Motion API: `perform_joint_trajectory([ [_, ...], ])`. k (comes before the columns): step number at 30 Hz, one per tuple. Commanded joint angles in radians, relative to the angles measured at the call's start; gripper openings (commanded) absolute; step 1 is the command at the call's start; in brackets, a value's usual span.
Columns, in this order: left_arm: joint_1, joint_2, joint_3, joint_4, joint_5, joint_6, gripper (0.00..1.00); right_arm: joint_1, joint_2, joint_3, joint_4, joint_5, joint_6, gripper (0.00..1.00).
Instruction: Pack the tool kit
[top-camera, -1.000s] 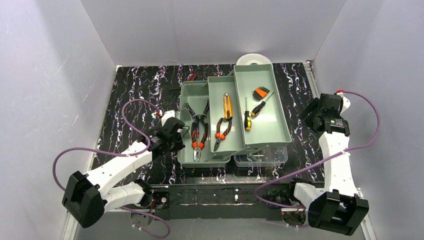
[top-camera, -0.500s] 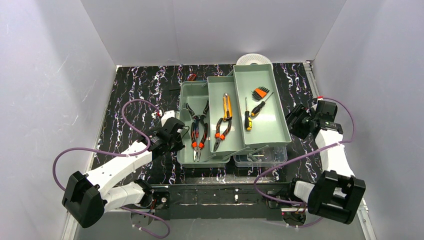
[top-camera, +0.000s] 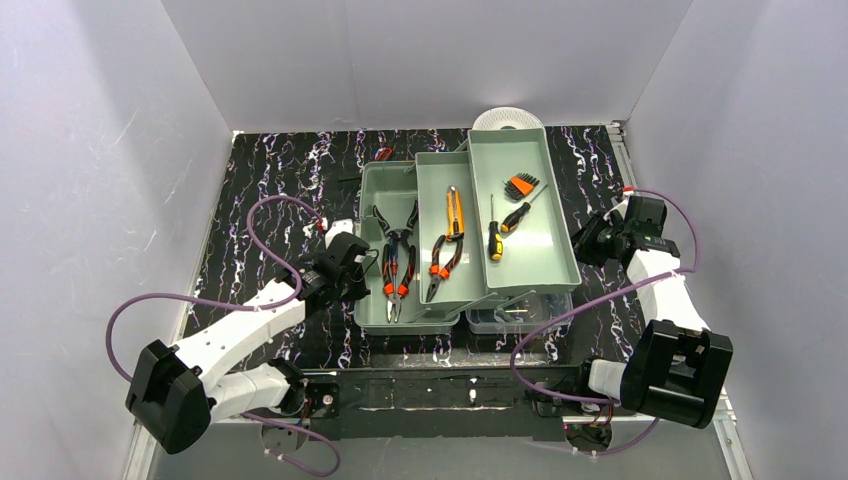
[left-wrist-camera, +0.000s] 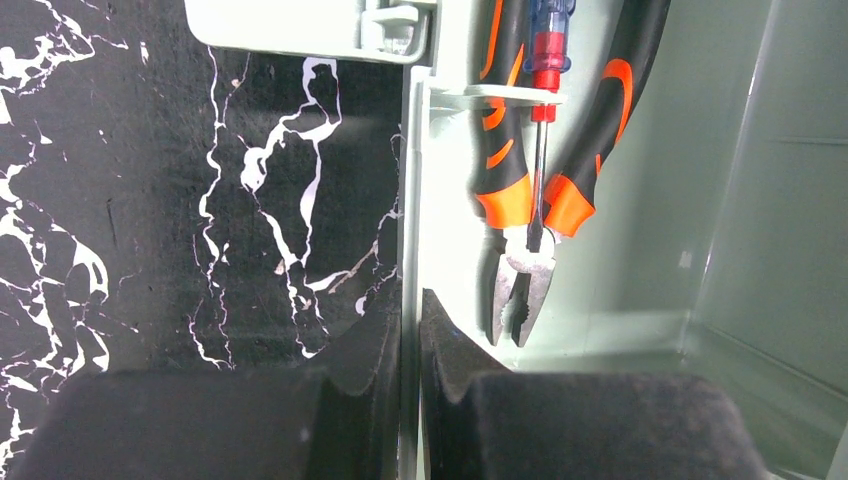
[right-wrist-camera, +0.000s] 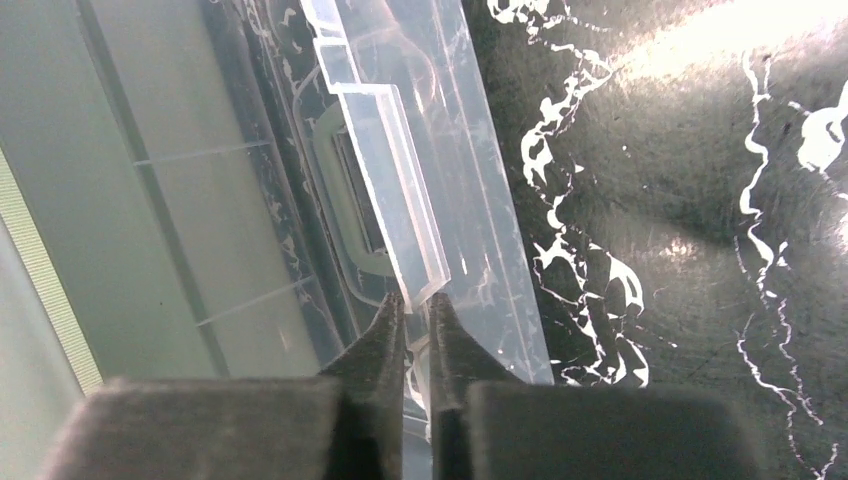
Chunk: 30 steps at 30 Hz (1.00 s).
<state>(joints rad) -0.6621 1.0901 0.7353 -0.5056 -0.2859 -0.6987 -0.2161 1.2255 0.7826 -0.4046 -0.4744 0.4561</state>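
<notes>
The tool kit (top-camera: 545, 250) is a pale-green box standing with its stepped trays spread apart. In the trays lie black-and-orange pliers (top-camera: 397, 262), orange pliers (top-camera: 445, 262), a yellow-handled screwdriver (top-camera: 495, 238) and an orange key set (top-camera: 521, 185). My left gripper (top-camera: 358, 262) is shut on the box's thin left wall (left-wrist-camera: 411, 200), one finger on each side, beside the plier jaws (left-wrist-camera: 525, 290). My right gripper (top-camera: 580, 243) is at the box's right side. In the right wrist view that gripper (right-wrist-camera: 414, 305) is shut on the edge of the clear lid (right-wrist-camera: 395, 190).
A white round spool (top-camera: 507, 119) stands behind the box at the back wall. A small red-handled item (top-camera: 383, 154) lies behind the box's left corner. More of the clear lid (top-camera: 520, 315) shows under the box's front right. White walls enclose the black marbled table (top-camera: 270, 190).
My right arm has swung left to the box's right side and its gripper has gone from open to shut on the clear lid. The left arm has stayed put.
</notes>
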Motion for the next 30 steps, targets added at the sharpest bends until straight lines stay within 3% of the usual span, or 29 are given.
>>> perform_joint_trajectory([
  [1,0.017,0.011,0.039,0.052,-0.011,0.020,0.00,0.034,-0.015,0.055,-0.006,0.055,-0.006,0.01],
  [8,0.017,0.020,0.042,0.095,0.070,0.043,0.00,0.115,-0.106,0.214,-0.144,0.205,-0.048,0.01],
  [15,0.017,0.025,0.045,0.117,0.118,0.057,0.00,0.329,-0.129,0.456,-0.324,0.441,-0.093,0.01],
  [30,0.013,0.036,0.036,0.182,0.241,0.029,0.00,0.796,0.078,0.871,-0.526,0.754,-0.120,0.01],
])
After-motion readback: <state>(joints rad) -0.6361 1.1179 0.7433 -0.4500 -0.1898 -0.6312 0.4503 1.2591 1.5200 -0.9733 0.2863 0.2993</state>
